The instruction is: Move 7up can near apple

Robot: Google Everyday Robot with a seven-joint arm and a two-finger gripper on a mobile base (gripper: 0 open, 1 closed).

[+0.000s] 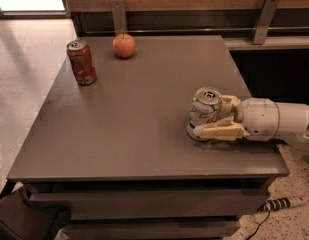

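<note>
The 7up can (204, 110), white-silver with green and red markings, stands upright near the right front of the grey table (144, 114). My gripper (211, 117) reaches in from the right and its cream fingers (219, 131) are closing around the can, one in front near its base and one behind it. The apple (124, 45), red-orange with a short stem, sits at the far edge of the table, left of centre and far from the can.
A reddish-brown can (82, 62) stands at the far left of the table, just left of the apple. A wooden wall with metal brackets (264, 18) runs behind the table. A power strip (284, 203) lies on the floor at the lower right.
</note>
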